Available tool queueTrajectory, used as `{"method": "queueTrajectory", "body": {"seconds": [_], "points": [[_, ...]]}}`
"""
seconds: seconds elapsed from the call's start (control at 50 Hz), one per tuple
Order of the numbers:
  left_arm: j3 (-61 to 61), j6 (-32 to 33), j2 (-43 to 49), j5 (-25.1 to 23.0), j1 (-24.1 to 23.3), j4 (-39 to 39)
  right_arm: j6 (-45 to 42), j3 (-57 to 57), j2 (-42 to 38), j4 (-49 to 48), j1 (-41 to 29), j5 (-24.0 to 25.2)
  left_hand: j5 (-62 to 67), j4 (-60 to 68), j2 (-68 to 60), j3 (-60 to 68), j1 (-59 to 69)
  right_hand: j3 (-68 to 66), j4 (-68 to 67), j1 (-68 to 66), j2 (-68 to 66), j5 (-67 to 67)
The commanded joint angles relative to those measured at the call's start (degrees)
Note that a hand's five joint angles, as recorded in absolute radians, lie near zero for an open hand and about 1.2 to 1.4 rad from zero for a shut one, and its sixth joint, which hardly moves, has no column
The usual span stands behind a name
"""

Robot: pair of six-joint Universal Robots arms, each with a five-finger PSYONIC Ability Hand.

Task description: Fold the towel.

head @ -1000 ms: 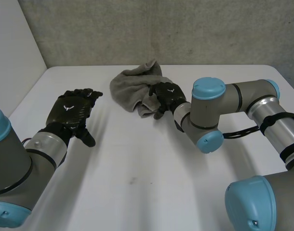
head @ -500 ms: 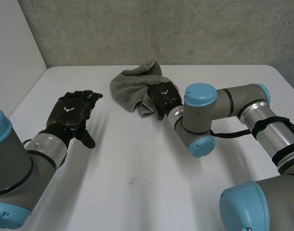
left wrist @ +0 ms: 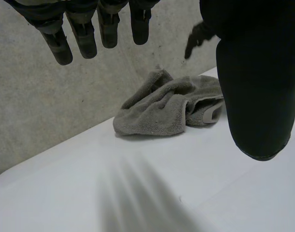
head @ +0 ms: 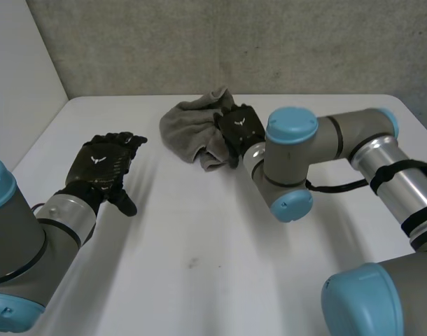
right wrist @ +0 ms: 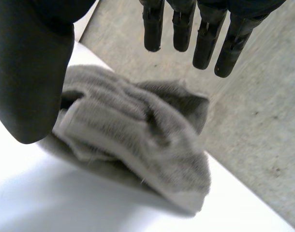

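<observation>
A crumpled grey towel (head: 189, 126) lay in a heap at the upper centre of the head view, toward the far edge of the white bench (head: 199, 238) and close to the grey wall (head: 234, 42). The right robot hand (head: 239, 128) was at the towel's right side with its black back turned up. Its arm (head: 339, 140) reached in from the right of the frame.

Seen from the right wrist, that robot hand was open. Its fingers (right wrist: 179, 29) ran straight out above the towel (right wrist: 138, 130) and its thumb (right wrist: 29, 72) stood apart from them, with nothing pinched between. Whether the palm touched the cloth could not be told.

The left robot hand (head: 101, 164) hung palm down over bare bench at the middle left of the head view, well apart from the towel. From the left wrist its fingers (left wrist: 84, 41) were straight and spread, the thumb (left wrist: 254, 87) wide of them, holding nothing. The towel (left wrist: 167, 108) lay beyond the fingertips, bunched, with one hemmed edge turned toward the camera.
</observation>
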State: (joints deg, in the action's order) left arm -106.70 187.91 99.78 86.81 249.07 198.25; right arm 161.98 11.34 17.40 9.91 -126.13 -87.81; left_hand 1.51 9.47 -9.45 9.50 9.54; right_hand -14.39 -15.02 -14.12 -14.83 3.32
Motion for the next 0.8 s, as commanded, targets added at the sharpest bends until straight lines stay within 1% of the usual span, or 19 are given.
{"method": "queueTrajectory", "body": {"seconds": [0.02, 0.1, 0.18, 0.22, 0.24, 0.28, 0.34, 0.38, 0.44, 0.46, 0.48, 0.5, 0.54, 0.6, 0.7, 0.72, 0.76, 0.78, 0.8], "points": [[-0.08, 0.0, -0.03, 0.02, -0.07, 0.65, 0.09, 2.79, 6.05, 2.56, -1.83, -1.4, -1.51, 0.53, -0.55, 0.5, 0.46, 4.39, 5.02, 4.12, 4.83, -3.32], [0.09, 0.0, -0.03, -0.06, 0.01, 0.82, 0.88, 8.58, 11.67, 6.6, -1.75, -1.93, -1.51, 0.53, -0.55, 0.5, 0.46, 4.39, 5.02, 4.12, 4.83, -3.32], [0.97, 0.0, 0.85, -0.33, 0.01, 2.14, 0.97, 14.76, 16.26, 7.49, -0.96, -1.84, -0.96, 1.08, -1.1, 1.05, 1.01, 4.39, 5.02, 4.12, 4.83, -3.32], [3.07, 0.44, 3.73, -0.76, -0.16, 4.85, 0.89, 21.76, 21.33, 6.71, 0.27, -1.84, -0.45, 1.59, -1.61, 1.55, 1.51, 4.39, 5.02, 4.12, 4.83, -3.32], [3.08, 0.44, 3.75, -0.77, -0.16, 4.87, 0.89, 21.79, 21.36, 6.7, 0.27, -1.84, -0.45, 1.59, -1.61, 1.55, 1.51, 4.39, 5.02, 4.12, 4.83, -3.32], [7.19, 0.62, 8.65, -0.94, -0.69, 6.97, 0.89, 24.87, 23.82, 5.74, 0.63, -1.84, -0.28, 1.76, -1.78, 1.72, 1.68, 4.39, 5.02, 4.12, 4.83, -3.32], [9.59, 0.62, 10.78, -0.86, -0.78, 7.33, 0.89, 31.46, 28.3, 3.63, 1.77, -1.66, -0.45, 1.59, -1.61, 1.55, 1.51, 4.39, 5.02, 4.12, 4.83, -3.32], [13.09, 0.0, 13.5, -0.33, -0.86, 7.07, 0.89, 38.72, 32.94, 1.53, 2.82, -1.4, -0.45, 1.59, -1.61, 1.55, 1.51, 4.39, 5.02, 4.12, 4.83, -3.32], [13.8, -0.17, 13.69, -0.33, -0.78, 6.8, 0.89, 42.27, 35.68, 0.02, 3.09, -1.31, -0.45, 1.59, -1.61, 1.55, 1.51, 4.39, 5.02, 4.12, 4.83, -3.32], [13.8, -0.18, 13.68, -0.33, -0.78, 6.8, 0.89, 45.84, 38.73, -1.72, 3.35, -1.23, -0.45, 1.59, -1.61, 1.55, 1.51, 4.39, 5.02, 4.12, 4.83, -3.32], [13.72, -0.18, 13.08, -0.24, -0.69, 6.71, 0.54, 49.61, 41.98, -3.3, 3.52, -1.05, -0.78, 1.26, -1.27, 1.22, 1.18, 4.39, 5.02, 4.12, 4.83, -3.32], [13.72, -0.18, 13.07, -0.24, -0.69, 6.71, 0.53, 49.65, 42.01, -3.32, 3.53, -1.05, -0.79, 1.25, -1.27, 1.22, 1.17, 4.39, 5.02, 4.12, 4.83, -3.32], [12.84, -0.18, 10.01, -0.15, -0.69, 6.01, 0.36, 56.3, 47.87, -6.03, 3.53, -0.96, -1.12, 0.92, -0.93, 0.88, 0.84, 4.39, 5.02, 4.12, 4.83, -3.32], [12.31, -0.18, 7.71, -0.15, -0.69, 5.22, 0.36, 59.14, 50.54, -6.92, 3.53, -0.87, -1.29, 0.75, -0.77, 0.71, 0.67, 4.39, 5.02, 4.12, 4.83, -3.32], [12.22, -0.26, 0.0, 0.02, -1.83, -0.21, 0.89, 66.78, 60.1, -7.18, 4.75, -0.96, -1.29, 0.75, -0.77, 0.71, 0.67, 4.39, 5.02, 4.12, 4.83, -3.32], [12.22, -0.26, -0.03, 0.02, -1.83, -0.23, 0.89, 66.79, 60.12, -7.18, 4.76, -0.96, -1.29, 0.75, -0.77, 0.71, 0.67, 4.39, 5.02, 4.12, 4.83, -3.32], [13.36, -1.31, -5.62, 0.2, -2.88, -4.69, 0.89, 68.02, 63.44, -6.83, 6.07, -1.4, -1.29, 0.75, -0.77, 0.71, 0.67, 4.39, 5.02, 4.12, 4.83, -3.32], [13.37, -1.32, -5.65, 0.2, -2.89, -4.71, 0.89, 68.02, 63.46, -6.83, 6.08, -1.4, -1.29, 0.75, -0.77, 0.71, 0.67, 4.39, 5.02, 4.12, 4.83, -3.32], [14.32, -2.27, -7.91, 0.46, -3.24, -7.15, 0.89, 68.11, 64.76, -6.48, 6.68, -1.58, -1.12, 0.91, -0.93, 0.88, 0.84, 4.39, 5.02, 4.12, 4.83, -3.32]]}}
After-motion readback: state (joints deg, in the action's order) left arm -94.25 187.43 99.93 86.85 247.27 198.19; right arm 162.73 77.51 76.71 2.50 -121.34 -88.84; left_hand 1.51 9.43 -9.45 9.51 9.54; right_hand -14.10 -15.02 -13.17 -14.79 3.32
